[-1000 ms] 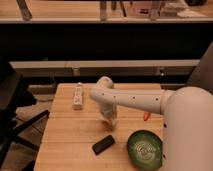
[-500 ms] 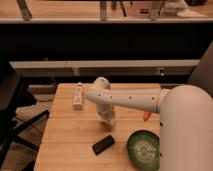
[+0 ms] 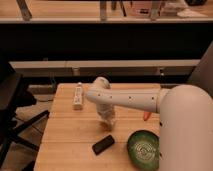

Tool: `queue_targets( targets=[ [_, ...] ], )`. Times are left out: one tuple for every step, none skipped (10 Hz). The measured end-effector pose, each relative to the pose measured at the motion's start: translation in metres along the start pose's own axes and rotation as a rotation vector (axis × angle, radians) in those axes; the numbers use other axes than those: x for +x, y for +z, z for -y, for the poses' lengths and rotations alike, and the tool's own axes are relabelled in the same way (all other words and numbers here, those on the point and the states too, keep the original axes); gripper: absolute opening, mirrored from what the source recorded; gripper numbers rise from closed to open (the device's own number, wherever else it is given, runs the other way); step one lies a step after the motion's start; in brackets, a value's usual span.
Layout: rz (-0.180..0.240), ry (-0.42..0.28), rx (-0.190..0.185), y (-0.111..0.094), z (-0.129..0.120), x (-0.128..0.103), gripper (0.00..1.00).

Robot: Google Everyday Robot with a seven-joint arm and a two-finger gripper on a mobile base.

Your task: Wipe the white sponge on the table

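The light-wood table (image 3: 65, 135) fills the lower middle of the camera view. My white arm reaches in from the right and bends down at the wrist. My gripper (image 3: 107, 122) points down at the table's middle. It is shut on the white sponge (image 3: 108, 124), a small cream-white block at its tip a little above the tabletop. The wrist hides most of the sponge.
A flat black slab (image 3: 103, 144) lies just in front of the gripper. A green bowl (image 3: 143, 148) stands at the front right. A long white power strip (image 3: 78, 96) lies at the back left. A small orange item (image 3: 146, 115) shows behind my arm. A black chair (image 3: 12, 102) stands left of the table.
The wrist has swung slightly left and back. The gripper tip with the sponge has stayed at nearly the same spot above the table.
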Motion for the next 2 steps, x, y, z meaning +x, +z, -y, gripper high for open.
queue_targets(
  targets=[
    [0.002,-0.009,-0.001,-0.0002,-0.0002,-0.0002,0.01],
    [0.003,-0.016,-0.001,-0.0004,0.0,0.0004,0.01]
  ],
)
